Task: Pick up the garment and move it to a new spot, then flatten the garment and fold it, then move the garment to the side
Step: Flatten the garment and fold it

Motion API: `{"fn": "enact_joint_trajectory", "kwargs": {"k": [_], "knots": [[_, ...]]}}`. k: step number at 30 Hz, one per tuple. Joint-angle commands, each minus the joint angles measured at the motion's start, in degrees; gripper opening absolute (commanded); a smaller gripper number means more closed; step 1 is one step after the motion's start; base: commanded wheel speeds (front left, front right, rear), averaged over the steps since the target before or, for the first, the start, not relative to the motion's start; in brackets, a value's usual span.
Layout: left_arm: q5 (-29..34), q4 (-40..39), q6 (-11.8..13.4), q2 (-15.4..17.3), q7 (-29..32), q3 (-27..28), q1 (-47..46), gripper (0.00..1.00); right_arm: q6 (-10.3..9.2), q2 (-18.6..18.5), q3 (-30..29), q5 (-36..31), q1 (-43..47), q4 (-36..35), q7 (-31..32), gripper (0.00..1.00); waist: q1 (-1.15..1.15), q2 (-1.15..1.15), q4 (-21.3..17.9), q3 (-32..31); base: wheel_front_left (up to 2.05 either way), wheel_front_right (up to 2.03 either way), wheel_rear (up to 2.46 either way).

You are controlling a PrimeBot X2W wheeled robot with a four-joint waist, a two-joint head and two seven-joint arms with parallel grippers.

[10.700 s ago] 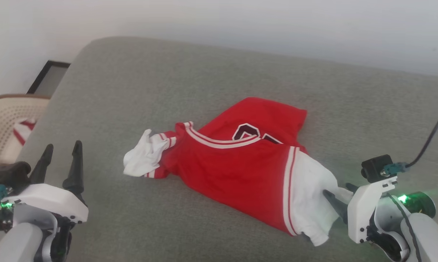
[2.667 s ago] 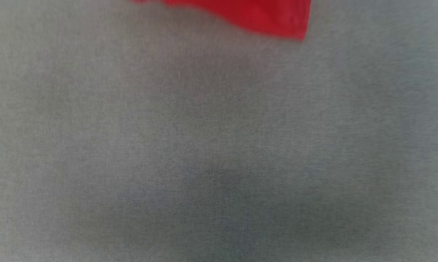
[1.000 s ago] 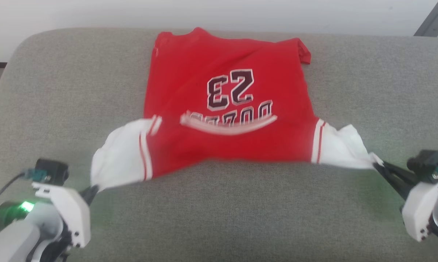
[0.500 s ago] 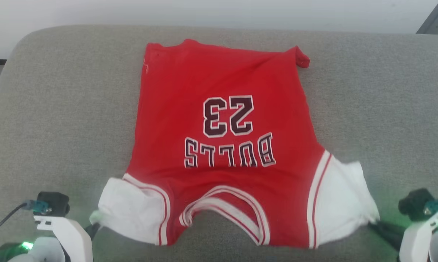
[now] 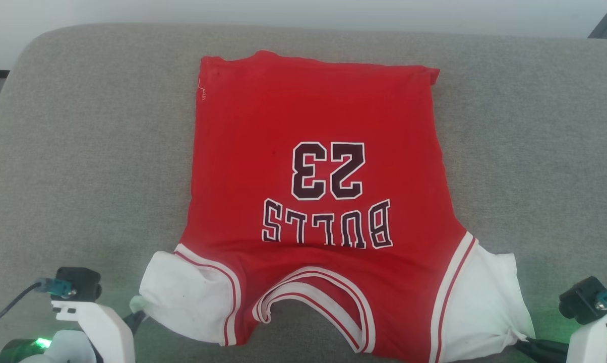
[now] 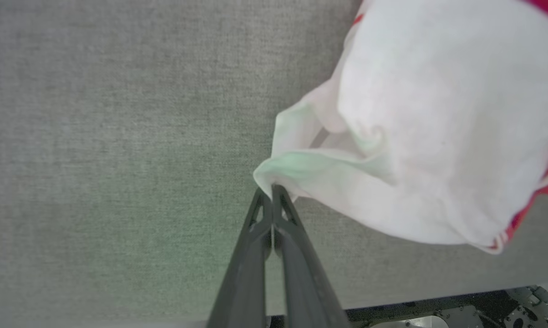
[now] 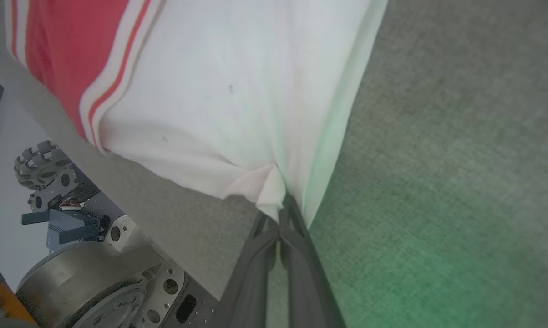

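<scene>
Head view: shirt point(image 5: 313, 201) flat on cushion point(image 5: 81, 151), hem toward far edge, collar at near edge. Left tool point(image 6: 272, 191) clamped on left sleeve point(image 5: 182, 292), right tool point(image 7: 281, 214) clamped on right sleeve point(image 5: 490, 297); both arms equally near.

Garment point(image 5: 263, 151) smooth matt cloth; cushion point(image 5: 81, 151) coarse woven fabric.

Head view: set high, facing forward and down over the grey cushion point(image 5: 81, 151). The garment point(image 5: 263, 126) lies mid-frame, moderately near.

Left wrist view: very close, sighted along the left gripper point(image 6: 271, 189) at a white sleeve point(image 6: 428, 114) in the upper right. The head view shares this sleeve at lower left.

Right wrist view: very close, sighted along the right gripper point(image 7: 284, 202) at the other sleeve point(image 7: 237, 91). The head view shares it at lower right. The robot base point(image 7: 73, 273) is at lower left.
</scene>
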Motion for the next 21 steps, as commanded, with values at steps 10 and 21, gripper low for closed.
{"fn": "enact_joint_trajectory", "kwargs": {"k": [10, 21], "knots": [[2.12, -0.94, -0.62, -2.35, -0.46, -1.06, -2.99, 0.0, -0.45, 1.32, -7.88, -2.48, -1.36, -2.25, 3.31, 1.0, 0.0, -0.01, 1.82, 1.51, 0.0, 0.0, 0.0], [5.19, -0.38, -2.74, -6.57, -0.03, -3.5, -8.76, 0.0, -0.07, 13.32, -24.21, -15.07, -20.01, 0.03, 9.34, 1.0, 0.0, -0.01, 5.96, 5.62, 0.0, 0.0, 0.0]]}}
